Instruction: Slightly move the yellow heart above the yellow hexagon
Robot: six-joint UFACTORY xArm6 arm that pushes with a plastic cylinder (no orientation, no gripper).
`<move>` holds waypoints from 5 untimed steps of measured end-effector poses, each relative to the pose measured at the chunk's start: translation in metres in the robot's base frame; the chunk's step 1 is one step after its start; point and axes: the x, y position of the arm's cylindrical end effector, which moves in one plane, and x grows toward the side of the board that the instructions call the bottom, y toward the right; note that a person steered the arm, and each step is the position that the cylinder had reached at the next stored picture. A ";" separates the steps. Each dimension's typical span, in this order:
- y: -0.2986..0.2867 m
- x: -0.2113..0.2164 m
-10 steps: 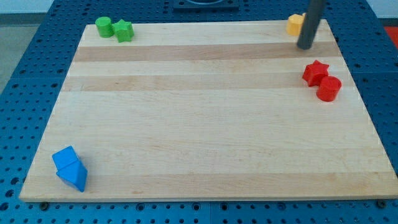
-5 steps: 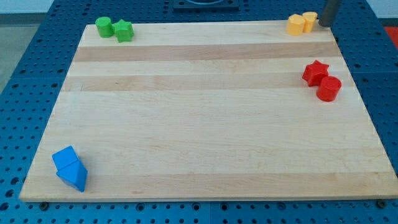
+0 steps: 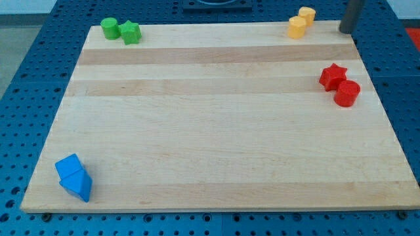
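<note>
my tip (image 3: pixel 346 31) sits at the board's top right corner, a bare rod with no jaws, right of the yellow heart (image 3: pixel 306 14) perched just above the yellow hexagon (image 3: pixel 296 28), so only a feather-light nudge seems wise.

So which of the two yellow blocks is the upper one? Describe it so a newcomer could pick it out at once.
Go to the wooden board and follow its top edge toward the view's right corner, where two yellow blocks touch. The upper yellow block sits at the very edge, up and right of the lower yellow block. My tip stands apart to their right.
</note>
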 end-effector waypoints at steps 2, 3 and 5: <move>0.007 -0.030; 0.003 -0.030; -0.071 -0.029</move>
